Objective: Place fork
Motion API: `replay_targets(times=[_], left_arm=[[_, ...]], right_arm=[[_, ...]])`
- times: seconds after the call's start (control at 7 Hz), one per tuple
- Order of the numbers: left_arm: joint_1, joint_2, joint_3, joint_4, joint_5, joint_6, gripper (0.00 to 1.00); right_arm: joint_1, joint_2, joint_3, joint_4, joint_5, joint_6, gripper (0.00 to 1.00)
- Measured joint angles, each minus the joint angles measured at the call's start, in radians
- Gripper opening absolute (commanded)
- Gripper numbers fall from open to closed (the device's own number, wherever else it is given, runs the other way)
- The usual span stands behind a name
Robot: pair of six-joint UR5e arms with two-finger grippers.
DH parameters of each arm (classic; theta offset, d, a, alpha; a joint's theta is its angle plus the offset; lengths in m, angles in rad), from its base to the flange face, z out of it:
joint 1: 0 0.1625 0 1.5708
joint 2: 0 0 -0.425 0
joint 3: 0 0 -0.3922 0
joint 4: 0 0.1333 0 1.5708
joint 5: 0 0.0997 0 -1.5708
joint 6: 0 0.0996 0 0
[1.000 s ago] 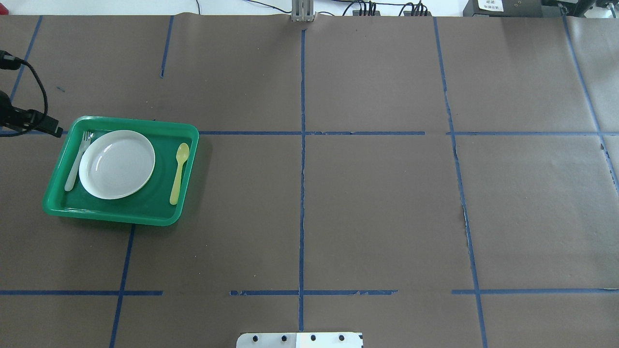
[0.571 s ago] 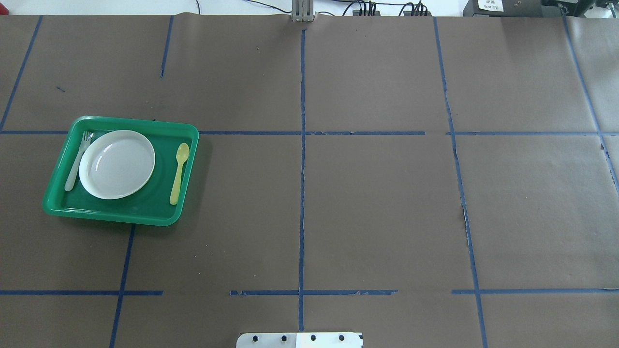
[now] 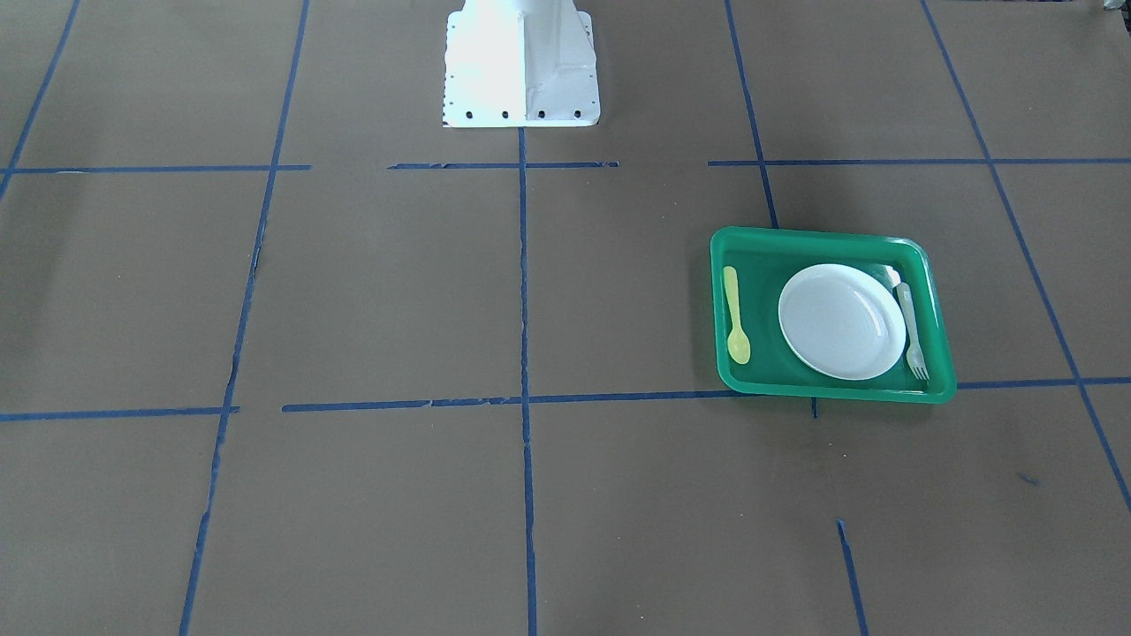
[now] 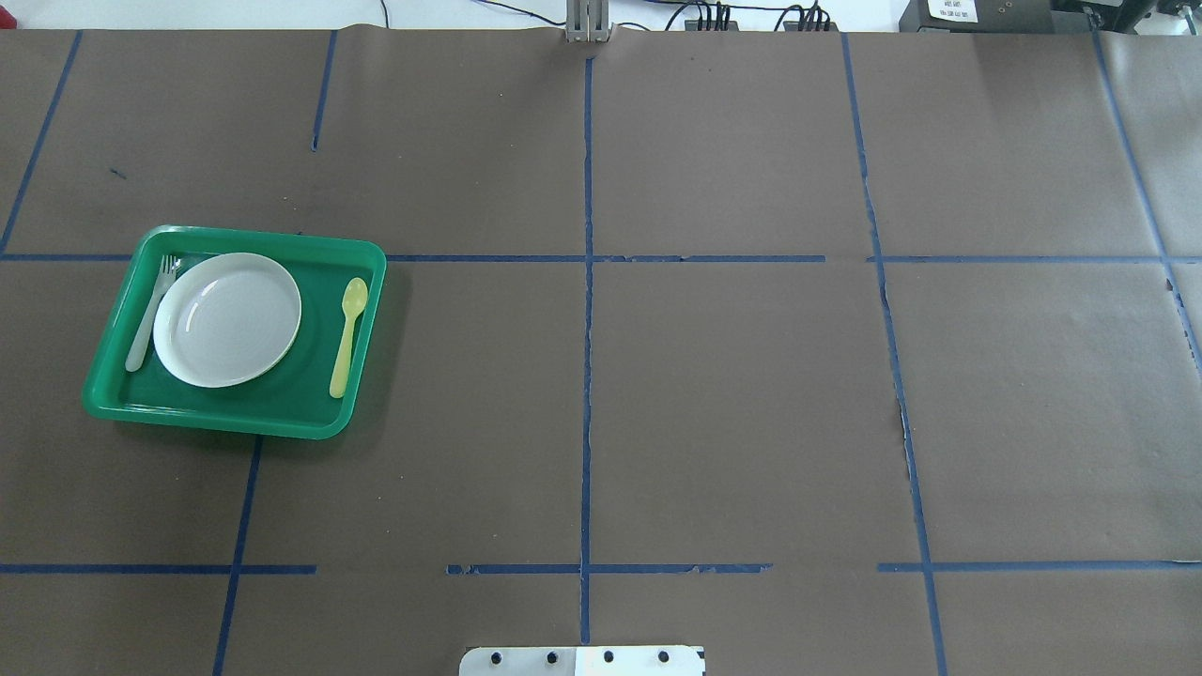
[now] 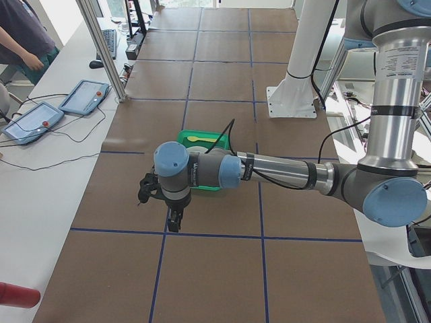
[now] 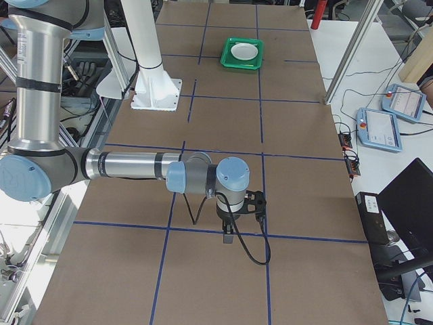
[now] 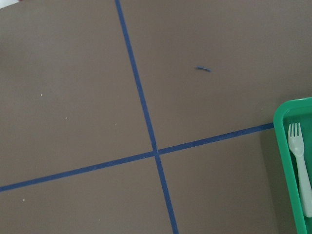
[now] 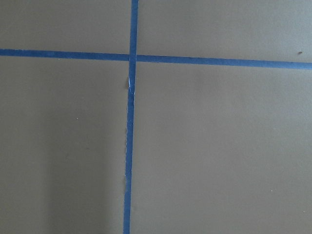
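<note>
**Overhead exterior:** The black part of the left arm seen at the view's left edge a second ago is gone from this view. The green tray (image 4: 211, 422) lies where it did, on the left side of the brown-covered table (image 4: 732, 404). In it, the white plate (image 4: 227, 319) sits between the fork (image 4: 150, 317), just beside its left rim, and the yellow spoon (image 4: 346, 338), apart on its right. Both have their heads toward the far side.

**Exterior front-facing:** The tray appears on the right with the same three pieces, mirrored.

**Exterior left:** The left gripper (image 5: 175, 219) hangs over the table, nearer this camera than the tray, which the arm partly hides. Whether its fingers are spread or pressed together cannot be told.

**Exterior right:** The right gripper (image 6: 229, 236) hangs by a crossing of blue tape lines (image 6: 203, 229), well apart from the tray at the far end. Its state cannot be told either.

**Left wrist-mounted:** A tray corner and the fork's tines show at the right edge.

**Right wrist-mounted:** Only brown table and crossed tape show.
</note>
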Motion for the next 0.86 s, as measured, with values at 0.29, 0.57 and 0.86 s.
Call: replay_targets(times=[0.29,0.57,0.86], left_arm=[[-0.005,0.028,0.005,0.004,-0.008,0.002,1.0],[-0.006,0.032,0.003,0.007,-0.008,0.001,1.0],[-0.007,0.032,0.005,0.008,-0.007,0.0,1.0]], right_arm=[[0.0,0.0,-0.001,0.0,0.0,0.0,1.0],[0.0,0.0,0.0,0.0,0.0,0.0,1.0],[0.0,0.0,0.0,0.0,0.0,0.0,1.0]])
